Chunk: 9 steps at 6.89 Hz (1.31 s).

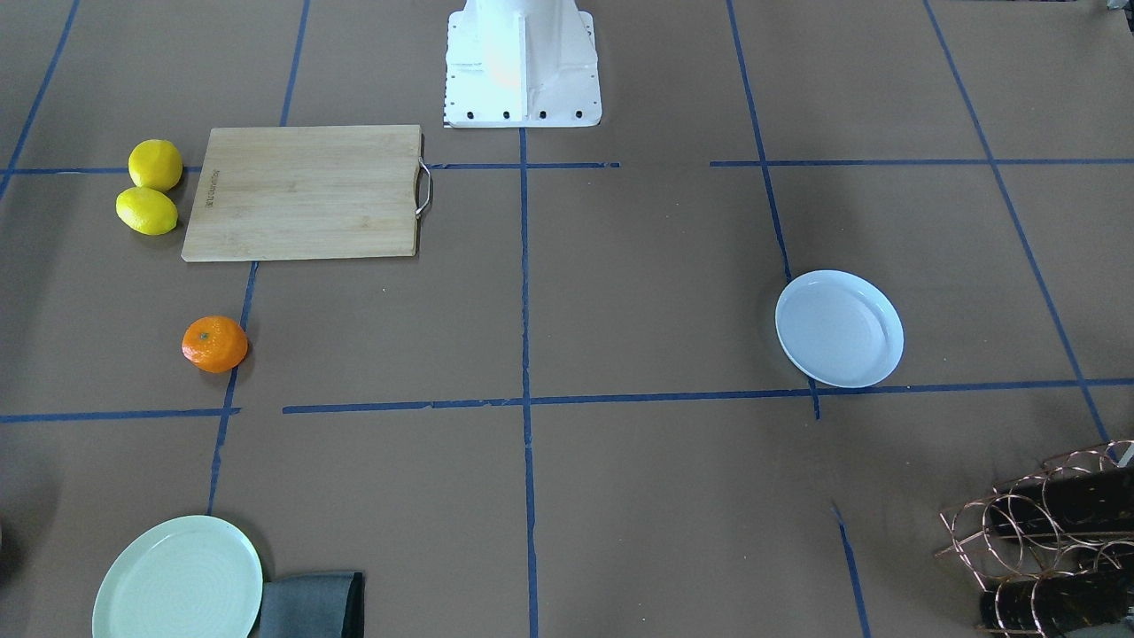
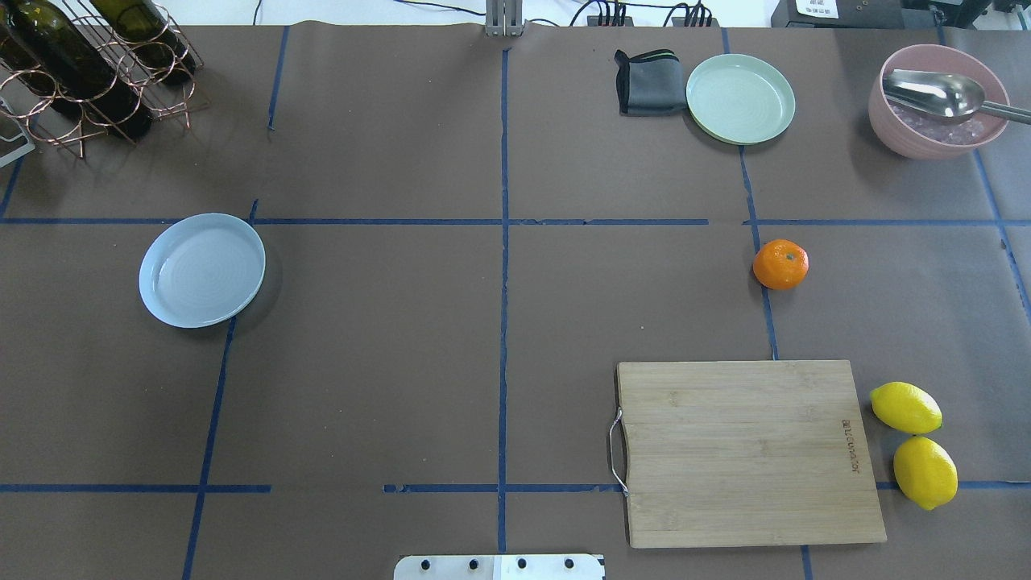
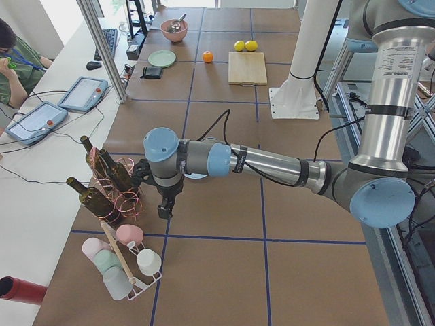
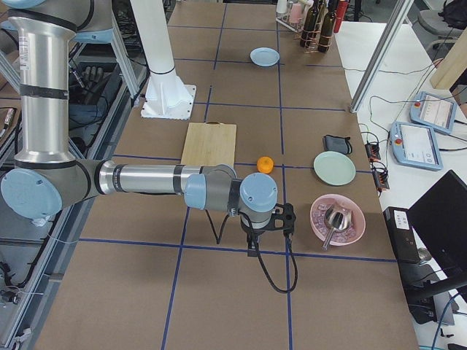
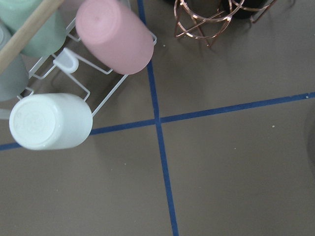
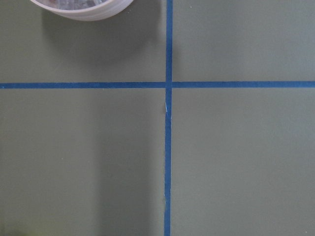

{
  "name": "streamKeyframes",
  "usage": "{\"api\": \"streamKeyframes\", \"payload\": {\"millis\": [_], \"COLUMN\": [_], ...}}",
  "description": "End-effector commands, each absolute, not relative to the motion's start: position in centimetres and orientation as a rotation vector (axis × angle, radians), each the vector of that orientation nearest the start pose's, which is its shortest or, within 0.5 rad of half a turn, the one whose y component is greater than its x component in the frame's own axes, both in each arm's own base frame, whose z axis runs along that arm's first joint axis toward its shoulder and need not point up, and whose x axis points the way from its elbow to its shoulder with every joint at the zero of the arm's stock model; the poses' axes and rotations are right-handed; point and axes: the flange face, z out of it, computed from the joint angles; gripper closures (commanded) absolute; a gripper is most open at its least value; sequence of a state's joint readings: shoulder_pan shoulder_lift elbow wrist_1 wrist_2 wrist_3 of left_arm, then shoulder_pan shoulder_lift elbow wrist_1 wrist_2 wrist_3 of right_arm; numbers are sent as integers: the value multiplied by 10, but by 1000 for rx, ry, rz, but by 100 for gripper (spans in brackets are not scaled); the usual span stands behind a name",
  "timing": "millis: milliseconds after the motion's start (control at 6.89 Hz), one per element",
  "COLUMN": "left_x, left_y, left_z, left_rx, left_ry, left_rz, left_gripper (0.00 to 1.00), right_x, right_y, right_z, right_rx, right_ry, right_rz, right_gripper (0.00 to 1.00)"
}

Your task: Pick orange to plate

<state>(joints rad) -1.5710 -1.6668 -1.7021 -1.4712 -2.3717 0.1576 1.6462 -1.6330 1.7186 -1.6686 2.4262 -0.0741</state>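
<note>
Orange fruit (image 4: 265,165) sits apart from the right claw (image 4: 252,248), which is wide open.

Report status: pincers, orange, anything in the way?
Left pincer and right pincer open, neither near orange. It sits untouched on table. Plate bare, path unobstructed.

Orange (image 2: 780,264) on table; bluish-white plate (image 2: 202,270) well apart

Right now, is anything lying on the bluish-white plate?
No: the plate shows a bare inner face in the overhead and front views. The orange sits far off on the table. Whatever is under the plate is hidden.
</note>
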Motion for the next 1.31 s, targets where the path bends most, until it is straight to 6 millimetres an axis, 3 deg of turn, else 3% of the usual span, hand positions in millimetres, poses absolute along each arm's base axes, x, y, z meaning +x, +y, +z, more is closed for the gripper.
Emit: {"api": "streamKeyframes", "payload": {"millis": [0,290,435,580,725,870,1160], "left_x": [-36,-1,45,59,96,120,189], "left_y": [-543,-550,-549,-549,-545,-541,-518], "left_z": [529,536,535,527,517,514,527], "left_rx": [247,284,215,203,172,154,155], "left_ry": [792,817,845,865,872,870,820], "left_rz": [283,353,323,213,100,5,-106], "left_gripper": [0,0,0,0,0,0,0], "right_x": [81,65,42,38,34,26,13], "right_y": [-478,-500,-504,-505,-506,-509,-513], "right_z": [591,571,563,558,558,551,543], "right_rx": [97,88,80,126,133,115,127], "right_ry": [-858,-873,-880,-880,-882,-885,-895], "right_rz": [-45,-27,-67,-94,-100,-67,-14], "right_gripper": [0,0,0,0,0,0,0]}}
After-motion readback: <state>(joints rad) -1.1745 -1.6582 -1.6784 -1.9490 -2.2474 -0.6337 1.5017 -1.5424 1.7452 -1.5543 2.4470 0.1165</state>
